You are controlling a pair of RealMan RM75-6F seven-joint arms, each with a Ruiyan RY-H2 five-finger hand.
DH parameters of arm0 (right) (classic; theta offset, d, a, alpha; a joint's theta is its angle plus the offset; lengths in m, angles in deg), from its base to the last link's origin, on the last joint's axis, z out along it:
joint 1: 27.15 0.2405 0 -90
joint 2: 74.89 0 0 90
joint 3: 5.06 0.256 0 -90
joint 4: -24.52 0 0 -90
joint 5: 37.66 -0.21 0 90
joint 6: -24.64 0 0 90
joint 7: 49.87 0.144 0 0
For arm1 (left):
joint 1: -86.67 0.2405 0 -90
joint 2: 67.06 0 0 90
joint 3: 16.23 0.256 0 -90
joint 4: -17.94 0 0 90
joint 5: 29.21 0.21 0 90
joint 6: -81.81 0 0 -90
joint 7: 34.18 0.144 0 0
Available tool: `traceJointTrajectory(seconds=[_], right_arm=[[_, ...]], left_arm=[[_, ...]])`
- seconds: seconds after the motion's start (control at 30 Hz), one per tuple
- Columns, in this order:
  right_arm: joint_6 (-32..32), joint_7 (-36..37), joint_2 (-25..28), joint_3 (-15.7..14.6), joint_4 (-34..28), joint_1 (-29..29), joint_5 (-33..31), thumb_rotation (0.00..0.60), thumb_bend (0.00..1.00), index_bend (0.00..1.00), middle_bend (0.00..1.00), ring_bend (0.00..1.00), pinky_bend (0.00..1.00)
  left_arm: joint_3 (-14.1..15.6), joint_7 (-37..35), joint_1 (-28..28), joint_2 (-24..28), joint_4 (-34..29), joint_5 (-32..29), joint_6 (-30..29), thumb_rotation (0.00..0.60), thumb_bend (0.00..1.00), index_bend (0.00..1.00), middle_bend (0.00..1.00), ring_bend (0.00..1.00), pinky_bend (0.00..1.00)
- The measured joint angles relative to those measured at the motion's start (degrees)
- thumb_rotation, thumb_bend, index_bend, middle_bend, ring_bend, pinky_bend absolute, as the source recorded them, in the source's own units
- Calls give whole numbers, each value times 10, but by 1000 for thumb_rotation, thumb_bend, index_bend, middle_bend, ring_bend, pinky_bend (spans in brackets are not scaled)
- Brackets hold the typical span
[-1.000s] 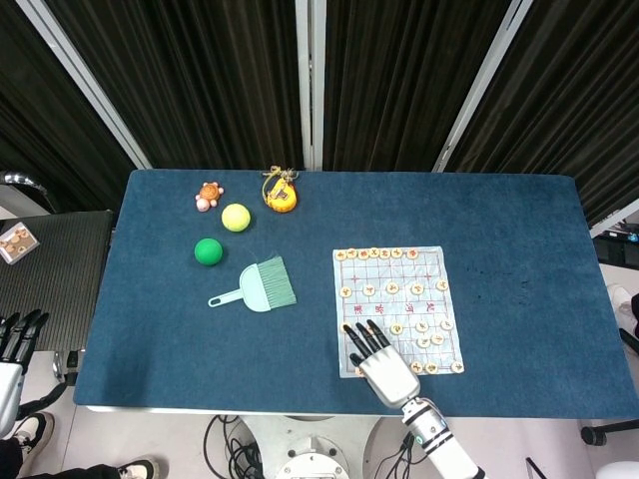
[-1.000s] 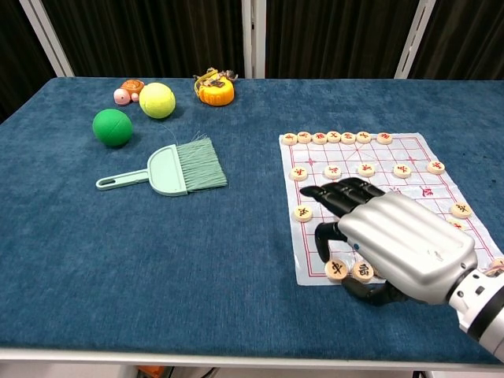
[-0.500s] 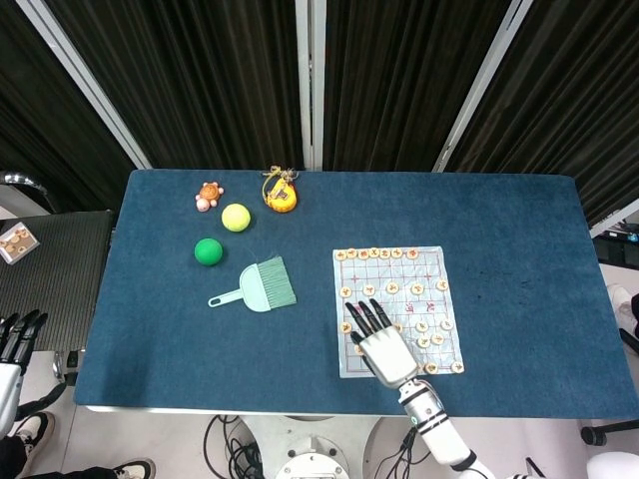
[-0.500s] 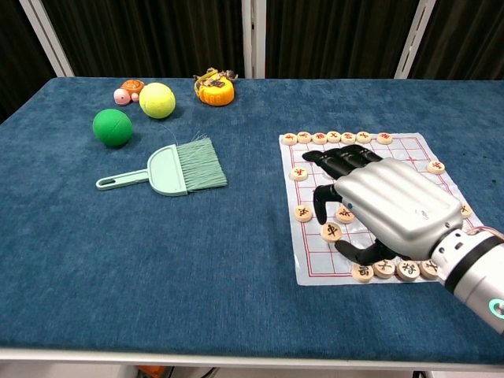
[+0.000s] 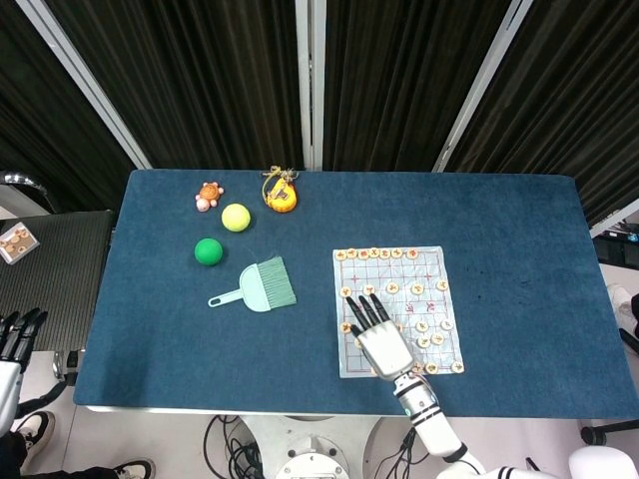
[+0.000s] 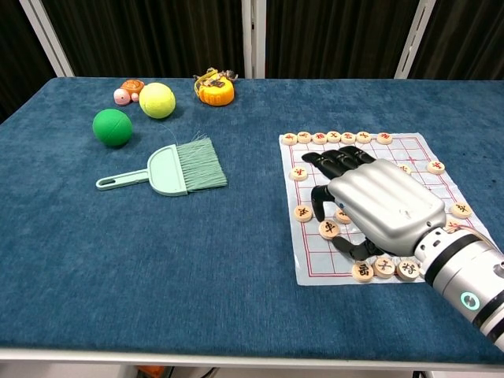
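The right hand (image 6: 378, 206) hovers palm-down, fingers spread and holding a chess piece between thumb and index finger, over the paper board (image 6: 417, 153) at lower right of the bench (image 6: 157, 252). Small, light, smooth discs likely slide; pinch one by its rim. The left hand (image 5: 15, 334) hangs with fingers apart off the bench's lower-left edge.

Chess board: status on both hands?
Right hand low over chess board, fingers spread among the pieces, one held between thumb and index finger. Left hand off the table's left edge, holding nothing. Brush and balls well clear.

Glossy metallic right hand (image 6: 386, 206), wooden chess pieces (image 6: 329, 229), matt blue cloth table (image 6: 197, 252).
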Motion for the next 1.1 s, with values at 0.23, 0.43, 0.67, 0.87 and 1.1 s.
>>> traceJointTrajectory(seconds=[0.23,0.43,0.67,0.87,1.1], right_arm=[[-3,5,2,-2,-4,5,-7,600,251,321,0,0,0],[7,9,12,-5,-18,3,-7,600,250,306,0,0,0],[87,41,86,-18,-89,-21,40,600,239,252,0,0,0],[203,108,222,-38,-153,-75,87,600,224,6,0,0,0],[308,263,313,-41,-144,-149,82,600,221,0,0,0,0]], left_arm=[[0,-1,0,0,1,-2,1,600,111,62,47,0,0],[-1,-1,0,-1,2,-1,0,600,111,62,47,0,0],[1,6,-1,5,-4,2,2,600,110,62,47,0,0],[2,22,-7,6,-16,4,14,600,111,62,47,0,0],[-4,45,-21,3,-27,4,31,600,110,62,47,0,0]])
